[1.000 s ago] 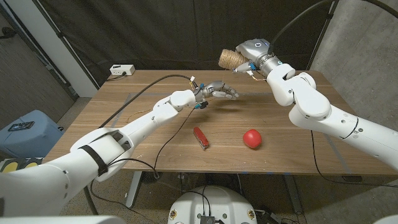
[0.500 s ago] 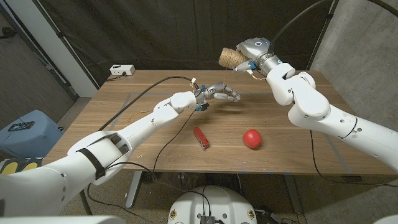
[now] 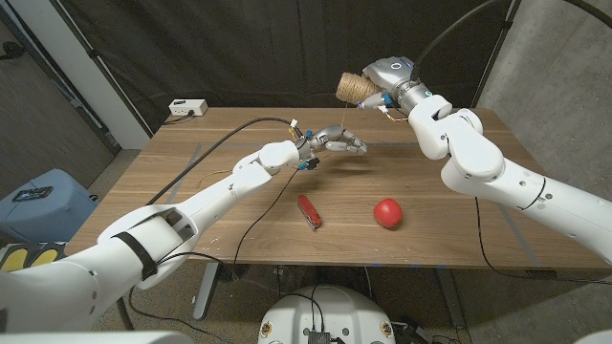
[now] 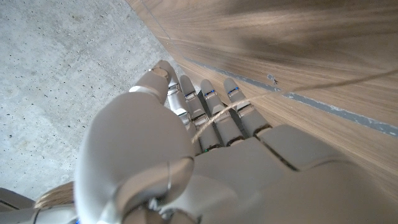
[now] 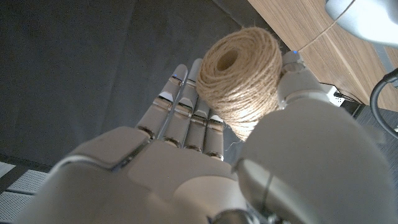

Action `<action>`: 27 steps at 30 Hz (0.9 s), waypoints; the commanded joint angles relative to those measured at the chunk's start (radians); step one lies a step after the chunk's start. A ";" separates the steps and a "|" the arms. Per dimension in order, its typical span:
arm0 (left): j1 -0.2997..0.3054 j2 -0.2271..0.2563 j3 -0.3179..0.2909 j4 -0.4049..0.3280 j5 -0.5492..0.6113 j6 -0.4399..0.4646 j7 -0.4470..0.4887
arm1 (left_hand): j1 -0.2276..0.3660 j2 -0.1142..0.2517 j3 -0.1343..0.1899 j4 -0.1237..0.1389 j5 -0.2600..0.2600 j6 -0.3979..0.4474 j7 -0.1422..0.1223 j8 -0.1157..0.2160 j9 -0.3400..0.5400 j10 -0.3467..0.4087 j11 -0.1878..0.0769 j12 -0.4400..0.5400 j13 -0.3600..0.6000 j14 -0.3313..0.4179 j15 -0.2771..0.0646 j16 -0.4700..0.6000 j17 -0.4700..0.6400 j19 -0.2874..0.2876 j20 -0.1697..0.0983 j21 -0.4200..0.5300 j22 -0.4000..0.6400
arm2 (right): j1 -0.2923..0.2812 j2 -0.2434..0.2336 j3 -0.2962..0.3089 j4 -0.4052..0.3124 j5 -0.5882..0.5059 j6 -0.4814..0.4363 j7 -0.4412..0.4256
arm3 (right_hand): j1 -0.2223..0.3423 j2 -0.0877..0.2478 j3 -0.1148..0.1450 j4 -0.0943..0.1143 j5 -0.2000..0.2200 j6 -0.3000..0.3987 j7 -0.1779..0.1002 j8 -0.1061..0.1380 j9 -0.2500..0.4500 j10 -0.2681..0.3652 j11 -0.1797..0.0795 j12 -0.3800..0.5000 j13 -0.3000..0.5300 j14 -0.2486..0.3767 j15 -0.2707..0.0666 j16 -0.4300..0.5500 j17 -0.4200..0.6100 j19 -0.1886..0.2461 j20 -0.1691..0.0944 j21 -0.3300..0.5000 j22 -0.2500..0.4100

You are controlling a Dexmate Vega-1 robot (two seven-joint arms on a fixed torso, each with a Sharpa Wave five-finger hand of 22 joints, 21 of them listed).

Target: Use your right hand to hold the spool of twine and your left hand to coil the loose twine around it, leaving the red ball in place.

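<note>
My right hand [image 3: 390, 76] holds the tan spool of twine [image 3: 352, 88] in the air over the table's far edge; in the right wrist view the spool [image 5: 242, 78] sits between thumb and fingers. A thin loose strand [image 3: 341, 117] runs down from it to my left hand [image 3: 335, 143], which hovers over the far middle of the table. In the left wrist view the strand [image 4: 217, 115] crosses the fingers [image 4: 211, 124] and passes under the thumb, so it looks pinched. The red ball [image 3: 386, 212] lies on the table near the front right, apart from both hands.
A red pocket knife [image 3: 309, 210] lies on the wooden table [image 3: 191, 182] left of the ball. A white box [image 3: 187, 108] sits at the far left corner. A black cable [image 3: 229, 134] runs along my left arm. A blue bin [image 3: 38, 201] stands on the floor at left.
My right hand has kept the spool at about the same height. The left hand has stayed almost where it was, and the ball and knife have not moved.
</note>
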State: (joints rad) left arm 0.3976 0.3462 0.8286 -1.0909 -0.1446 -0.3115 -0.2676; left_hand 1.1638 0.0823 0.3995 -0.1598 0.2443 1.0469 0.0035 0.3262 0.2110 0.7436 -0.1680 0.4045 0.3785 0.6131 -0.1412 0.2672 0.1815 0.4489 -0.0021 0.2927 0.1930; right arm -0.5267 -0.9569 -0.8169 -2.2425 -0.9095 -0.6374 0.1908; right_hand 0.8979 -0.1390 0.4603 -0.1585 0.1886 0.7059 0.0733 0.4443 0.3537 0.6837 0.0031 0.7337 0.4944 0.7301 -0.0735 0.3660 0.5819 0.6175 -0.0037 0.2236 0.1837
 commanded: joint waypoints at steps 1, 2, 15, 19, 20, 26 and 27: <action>0.011 0.017 -0.001 -0.048 -0.004 0.015 -0.001 | -0.006 -0.002 -0.002 0.001 0.003 0.013 0.000 0.005 0.004 0.007 0.000 0.005 0.003 0.009 0.000 0.005 0.003 0.010 -0.003 0.007 0.005 | 0.014 0.004 -0.004 0.013 -0.001 0.013 0.006 | 0.065 0.064 0.001 -0.001 0.004 0.089 -0.080 0.008 0.003 0.068 -0.059 0.008 0.002 0.011 -0.098 -0.002 0.002 0.008 -0.005 0.006 0.002; 0.012 0.019 0.001 -0.054 -0.001 0.017 -0.001 | -0.006 -0.002 -0.003 0.000 0.003 0.013 0.000 0.005 0.004 0.007 -0.001 0.004 0.004 0.010 -0.001 0.005 0.004 0.010 -0.003 0.007 0.005 | 0.015 0.004 -0.005 0.014 -0.001 0.013 0.007 | 0.067 0.063 0.001 -0.002 0.004 0.090 -0.080 0.008 0.003 0.069 -0.057 0.008 0.001 0.012 -0.098 -0.002 0.003 0.008 -0.005 0.006 0.002; 0.020 0.039 0.019 -0.125 0.002 0.043 -0.017 | -0.001 -0.001 -0.006 -0.002 0.003 0.007 0.003 0.001 0.004 -0.002 0.000 -0.003 0.009 0.009 0.003 0.003 0.008 0.008 -0.001 0.007 0.006 | 0.009 -0.011 0.002 0.009 -0.005 0.009 0.007 | 0.065 0.063 -0.002 0.001 0.004 0.098 -0.083 0.010 0.000 0.072 -0.058 0.008 0.001 0.016 -0.099 -0.005 0.006 0.009 -0.005 0.006 0.002; 0.020 0.040 0.024 -0.138 -0.004 0.048 -0.030 | 0.000 -0.001 -0.006 -0.003 0.004 -0.001 0.008 -0.003 0.005 -0.007 0.003 -0.006 0.011 0.007 0.006 0.000 0.008 0.006 0.000 0.007 0.006 | 0.004 -0.017 0.006 0.007 -0.005 0.004 0.006 | 0.068 0.063 -0.002 -0.001 0.004 0.096 -0.083 0.010 0.001 0.073 -0.058 0.007 0.000 0.016 -0.099 -0.008 0.006 0.009 -0.005 0.006 0.002; 0.021 0.040 0.025 -0.141 -0.006 0.048 -0.032 | -0.002 -0.001 -0.007 -0.002 0.004 -0.002 0.007 -0.003 0.005 -0.007 0.003 -0.006 0.011 0.006 0.007 0.000 0.008 0.004 0.000 0.006 0.006 | 0.002 -0.019 0.008 0.006 -0.002 0.005 0.005 | 0.067 0.063 -0.003 0.000 0.004 0.098 -0.081 0.010 0.001 0.072 -0.056 0.006 0.001 0.016 -0.099 -0.008 0.007 0.009 -0.005 0.005 0.002; 0.021 0.049 0.028 -0.160 -0.008 0.046 -0.043 | -0.003 -0.003 -0.010 -0.002 0.003 -0.006 0.004 -0.005 0.005 -0.008 -0.001 -0.007 0.014 0.002 0.008 -0.003 0.009 0.002 0.001 0.006 0.006 | 0.002 -0.019 0.008 0.011 -0.005 0.001 0.006 | 0.068 0.062 -0.002 0.000 0.003 0.098 -0.083 0.009 -0.001 0.070 -0.056 0.006 0.002 0.018 -0.103 -0.011 0.005 0.009 -0.006 0.005 0.002; 0.022 0.051 0.028 -0.166 -0.010 0.047 -0.045 | -0.002 -0.004 -0.010 -0.002 0.003 -0.006 0.004 -0.005 0.005 -0.007 -0.001 -0.007 0.014 0.002 0.008 -0.003 0.009 0.001 0.001 0.006 0.006 | 0.003 -0.018 0.008 0.012 -0.006 0.000 0.006 | 0.068 0.061 -0.001 -0.001 0.003 0.098 -0.083 0.009 -0.001 0.070 -0.057 0.006 0.003 0.019 -0.102 -0.012 0.005 0.010 -0.006 0.005 0.002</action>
State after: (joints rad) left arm 0.4161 0.3834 0.8485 -1.2154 -0.1441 -0.2728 -0.2861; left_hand 1.1617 0.0801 0.3926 -0.1611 0.2439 1.0410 0.0089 0.3232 0.2119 0.7353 -0.1679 0.3979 0.3876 0.6129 -0.1410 0.2672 0.1888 0.4521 -0.0053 0.2926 0.1984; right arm -0.5176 -0.9666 -0.8163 -2.2324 -0.9126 -0.6287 0.1963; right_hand 0.9066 -0.1477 0.4601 -0.1587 0.1882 0.7081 0.0753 0.4479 0.3498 0.6892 0.0081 0.7377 0.4933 0.7370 -0.0765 0.3583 0.5836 0.6228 -0.0090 0.2236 0.1837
